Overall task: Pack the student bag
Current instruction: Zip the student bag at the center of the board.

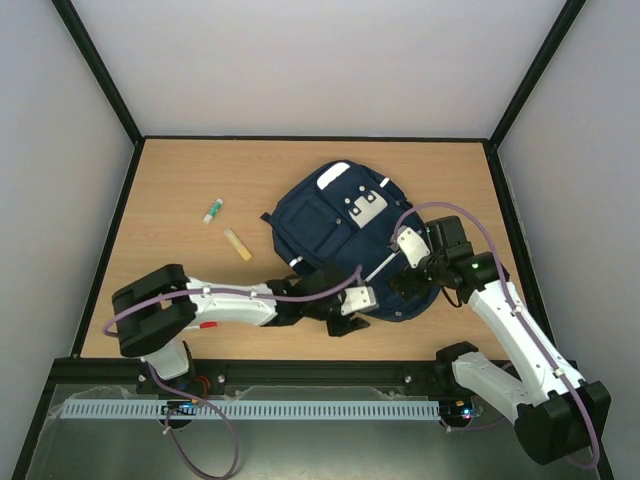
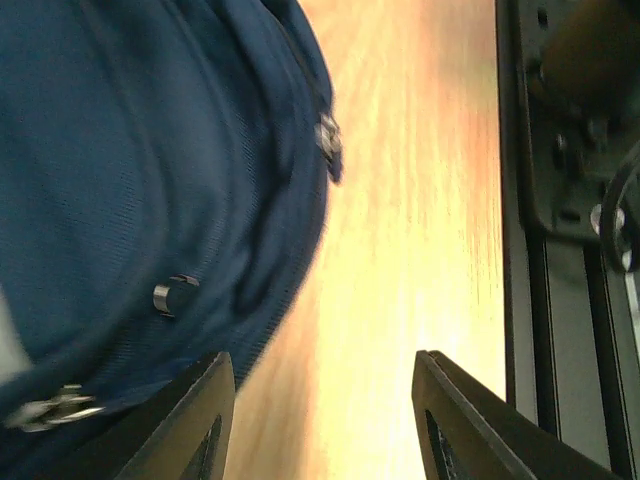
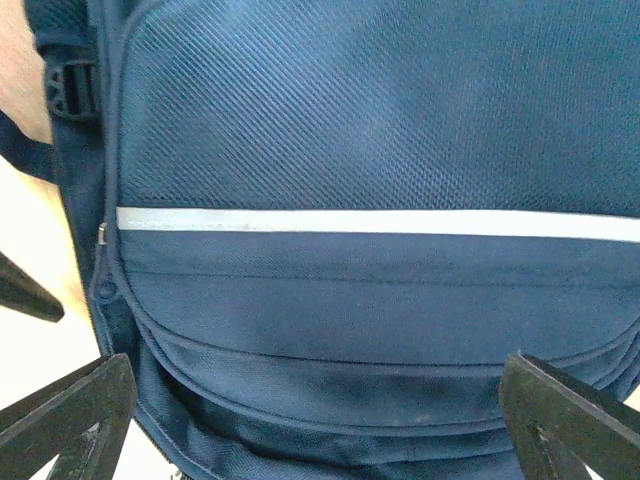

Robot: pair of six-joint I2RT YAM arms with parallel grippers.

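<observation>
1. The backpack [image 1: 330,215] lies flat on the table [image 1: 200,170], right of the middle and nearer the right edge than the left, its front pockets facing up.
2. A white-grey patch [image 1: 363,207] with two dots sits on the upper part of the backpack's front.
3. The left gripper [image 1: 350,305] reaches in from the left along the near edge and sits at the backpack's near rim.
4. In the left wrist view the left gripper [image 2: 325,400] has its jaws parted at a middling width with only bare wood between them. One finger [image 2: 205,425] is just beside the blue fabric; whether it touches is hard to say, as the picture is blurred.
5. Two metal zip pulls [image 2: 327,135] show along the backpack's edge in that view.
6. The right gripper [image 1: 405,275] hangs over the backpack's near right part.
7. In the right wrist view the right gripper [image 3: 320,400] is spread wide and grips nothing. Its fingers [image 3: 70,415] stand at the two lower corners, with a front pocket and a white stripe [image 3: 380,222] between and beyond them.
8. A black buckle [image 3: 70,88] shows at the backpack's side.
9. A glue stick [image 1: 213,210] with a green cap lies left of the backpack, well apart from it.
10. A short tan stick [image 1: 237,244] lies near the glue stick, towards the near edge.
</observation>
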